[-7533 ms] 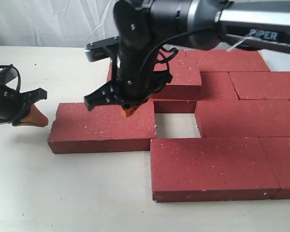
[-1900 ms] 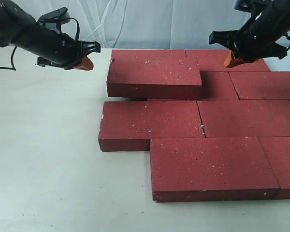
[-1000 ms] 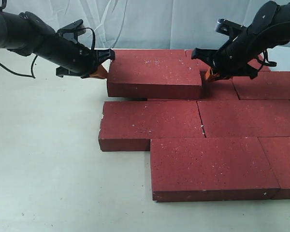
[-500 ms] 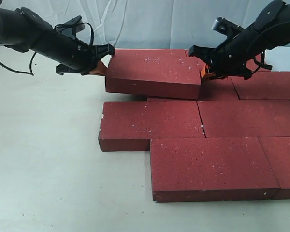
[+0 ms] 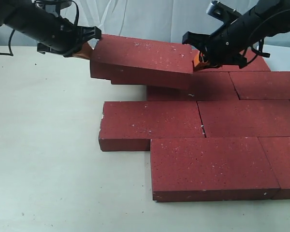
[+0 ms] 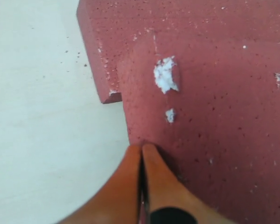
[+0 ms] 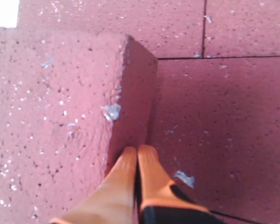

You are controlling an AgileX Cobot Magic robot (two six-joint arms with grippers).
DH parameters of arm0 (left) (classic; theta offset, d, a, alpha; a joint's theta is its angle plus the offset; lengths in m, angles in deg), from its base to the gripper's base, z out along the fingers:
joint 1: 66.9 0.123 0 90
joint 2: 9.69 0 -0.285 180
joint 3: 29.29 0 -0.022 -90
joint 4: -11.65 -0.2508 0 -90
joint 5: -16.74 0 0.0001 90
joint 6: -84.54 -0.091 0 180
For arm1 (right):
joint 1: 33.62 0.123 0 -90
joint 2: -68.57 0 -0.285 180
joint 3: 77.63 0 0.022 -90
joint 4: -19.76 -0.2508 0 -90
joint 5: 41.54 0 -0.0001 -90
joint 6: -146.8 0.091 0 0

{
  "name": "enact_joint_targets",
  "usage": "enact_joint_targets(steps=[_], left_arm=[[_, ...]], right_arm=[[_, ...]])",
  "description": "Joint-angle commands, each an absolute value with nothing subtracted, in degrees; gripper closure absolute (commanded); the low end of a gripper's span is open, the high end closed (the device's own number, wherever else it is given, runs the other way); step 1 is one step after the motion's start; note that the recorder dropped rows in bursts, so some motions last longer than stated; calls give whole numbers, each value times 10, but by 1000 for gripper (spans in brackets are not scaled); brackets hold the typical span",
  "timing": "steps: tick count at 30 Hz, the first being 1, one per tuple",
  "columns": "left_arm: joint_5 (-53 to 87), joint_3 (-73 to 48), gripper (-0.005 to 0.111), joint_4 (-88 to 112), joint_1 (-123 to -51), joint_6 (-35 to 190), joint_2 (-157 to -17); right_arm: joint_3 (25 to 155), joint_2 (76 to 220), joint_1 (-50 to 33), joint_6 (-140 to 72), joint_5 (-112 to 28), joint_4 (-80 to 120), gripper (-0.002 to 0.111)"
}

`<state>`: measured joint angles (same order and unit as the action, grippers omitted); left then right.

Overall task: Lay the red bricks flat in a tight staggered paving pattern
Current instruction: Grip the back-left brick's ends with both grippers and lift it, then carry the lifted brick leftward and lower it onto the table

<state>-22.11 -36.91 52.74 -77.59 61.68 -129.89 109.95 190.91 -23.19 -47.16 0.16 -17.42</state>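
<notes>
Since half a second ago the lifted brick has come up off the pile and slid a little leftward, and its left end now sits plainly higher than its right. We cannot see its underside, which lies in shadow. Nor can we tell whether its lower right edge touches the brick beneath, which it partly covers.

At the left end of the lifted brick, the left gripper bears against the raised end face. Its arm is cut off at the frame's upper left corner. The left wrist view shows its orange fingers pressed together with nothing between them, tips against the brick.

The lifted brick's long axis runs left to right in the exterior view, sloping down toward the right, broad face up.

At its right end the right gripper pushes in. Its orange fingers are likewise closed tight on nothing, tips at the foot of the end face. We see the brick pinched between the two closed grippers.

Below and to the right of the lifted brick, the other red bricks lie flat on the table in staggered rows. Those farthest right are cut off by the frame edge.
</notes>
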Motion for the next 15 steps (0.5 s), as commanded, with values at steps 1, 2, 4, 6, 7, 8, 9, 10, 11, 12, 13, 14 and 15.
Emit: enact_joint_targets(steps=[1,2,4,6,7,8,9,10,11,12,13,14,15], left_arm=[[-267,-371,107,469,-780,666,-1276],[-270,-370,107,453,-779,676,-1272],[-273,-370,107,428,-775,695,-1263],[-276,-367,107,418,-766,696,-1253],[-276,-364,107,414,-762,696,-1248],[-275,-357,107,410,-754,696,-1242],[-275,-352,107,407,-747,696,-1237],[-273,-346,107,406,-738,696,-1233],[-271,-338,107,405,-728,696,-1229],[-270,-331,107,405,-717,696,-1226],[-269,-324,107,405,-708,696,-1224],[-268,-318,107,405,-694,696,-1221],[-268,-311,107,407,-686,694,-1218]], right_arm=[[1103,1893,-181,-478,-11,-202,109],[1104,1893,-172,-478,-15,-204,109],[1110,1893,-157,-478,-19,-205,109],[1116,1893,-140,-477,-28,-209,109],[1120,1893,-133,-475,-31,-210,109],[1125,1894,-125,-474,-34,-213,109],[1132,1895,-116,-472,-36,-215,109],[1142,1897,-107,-471,-36,-217,109],[1152,1899,-99,-464,-36,-218,109],[1163,1905,-91,-459,-36,-218,109],[1173,1910,-85,-454,-36,-218,109],[1185,1915,-78,-451,-36,-218,109],[1197,1921,-71,-450,-35,-218,109]])
